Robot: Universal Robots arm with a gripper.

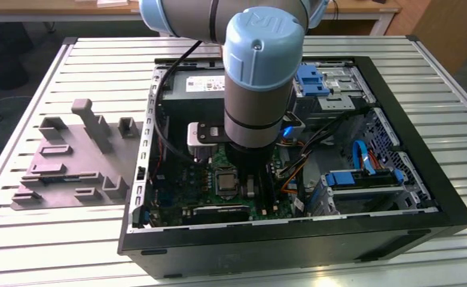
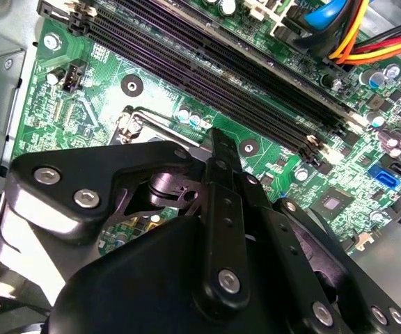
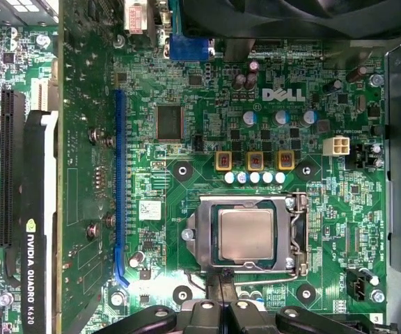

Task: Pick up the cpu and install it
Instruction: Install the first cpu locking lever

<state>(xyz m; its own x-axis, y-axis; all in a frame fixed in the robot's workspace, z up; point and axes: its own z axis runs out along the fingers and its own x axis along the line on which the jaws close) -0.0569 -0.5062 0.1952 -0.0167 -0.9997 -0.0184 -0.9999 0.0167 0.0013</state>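
Green motherboard (image 3: 207,139) seen from above. The cpu (image 3: 246,234), silvery-grey square, sits flat inside the metal socket frame (image 3: 246,236), frame's rim around all four of its sides. Socket lever (image 3: 299,229) runs along one side of frame. Black gripper (image 3: 221,316) parts at picture edge, just beside the frame, a dark finger tip reaching its near rim; whether it touches the frame is unclear. Jaws shut. Three yellow-edged square components (image 3: 255,161) in a row just beyond socket, row of small pale capacitors (image 3: 255,177) between them and frame. Long blue slot (image 3: 120,188) well to the side, black graphics card (image 3: 37,229) past it. Square dark chip (image 3: 168,121) near the blue slot. White power connector (image 3: 338,145) near board's far side.
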